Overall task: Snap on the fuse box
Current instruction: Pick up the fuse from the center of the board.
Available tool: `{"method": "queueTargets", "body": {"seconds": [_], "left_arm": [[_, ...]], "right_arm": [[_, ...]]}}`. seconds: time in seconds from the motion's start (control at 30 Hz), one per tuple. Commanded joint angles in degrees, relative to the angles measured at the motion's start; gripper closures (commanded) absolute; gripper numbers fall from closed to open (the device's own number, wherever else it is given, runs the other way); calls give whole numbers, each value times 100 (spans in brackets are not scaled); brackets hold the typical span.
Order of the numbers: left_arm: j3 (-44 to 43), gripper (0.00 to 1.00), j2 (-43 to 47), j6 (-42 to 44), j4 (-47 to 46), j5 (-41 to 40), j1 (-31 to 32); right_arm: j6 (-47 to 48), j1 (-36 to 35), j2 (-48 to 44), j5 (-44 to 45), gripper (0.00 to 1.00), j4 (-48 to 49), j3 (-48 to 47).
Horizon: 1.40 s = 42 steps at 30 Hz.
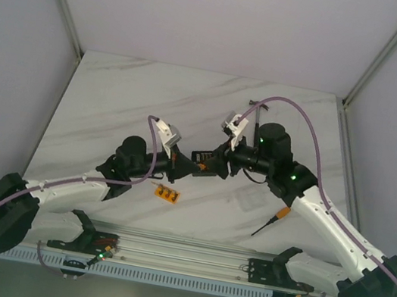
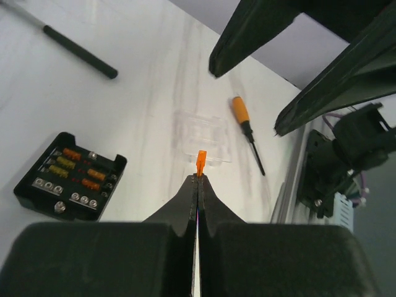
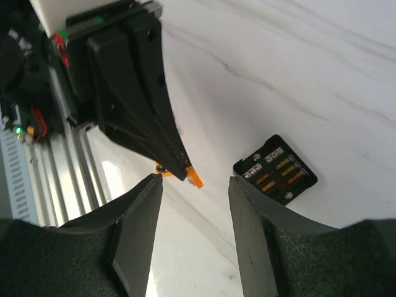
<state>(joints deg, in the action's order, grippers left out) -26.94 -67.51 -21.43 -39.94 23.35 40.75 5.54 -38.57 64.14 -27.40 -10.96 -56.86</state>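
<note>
The fuse box is a small black square box with orange and yellow fuses in its top slots, lying flat on the white table; it also shows in the right wrist view. My left gripper is shut on a tiny orange fuse that sticks out past its tips, held above the table and over the box. My right gripper is open, its two fingers either side of that fuse without touching it. From above, both grippers meet at mid-table.
A clear plastic cover lies just beyond the left fingertips. An orange-handled screwdriver lies to the right of it. A small flat orange strip lies near the left arm. A long black tool handle lies at the far side.
</note>
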Motion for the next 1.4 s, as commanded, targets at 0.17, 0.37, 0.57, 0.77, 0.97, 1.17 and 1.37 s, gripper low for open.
{"method": "queueTargets", "body": {"seconds": [0.17, 0.37, 0.57, 0.77, 0.97, 1.17, 1.37], "left_arm": [[-297, 100, 405, 263, 195, 1515, -129], [-345, 100, 467, 210, 165, 1761, -129], [-345, 100, 512, 169, 117, 1828, -129], [-374, 100, 488, 87, -9, 1901, -129], [-374, 100, 501, 77, -22, 1892, -120], [-382, 100, 482, 60, -38, 1892, -129], [-389, 100, 465, 20, -48, 1798, -127]], "right_arm": [[917, 117, 7, -1437, 49, -414, -1], [1000, 169, 84, -1784, 54, -490, -26], [1091, 190, 163, -2077, 59, -573, -58], [1157, 192, 273, -2235, 63, -650, -95], [1204, 192, 313, -2312, 73, -696, -106], [1254, 193, 327, -2455, 89, -744, -126], [1317, 196, 393, -2463, 100, -828, -158]]}}
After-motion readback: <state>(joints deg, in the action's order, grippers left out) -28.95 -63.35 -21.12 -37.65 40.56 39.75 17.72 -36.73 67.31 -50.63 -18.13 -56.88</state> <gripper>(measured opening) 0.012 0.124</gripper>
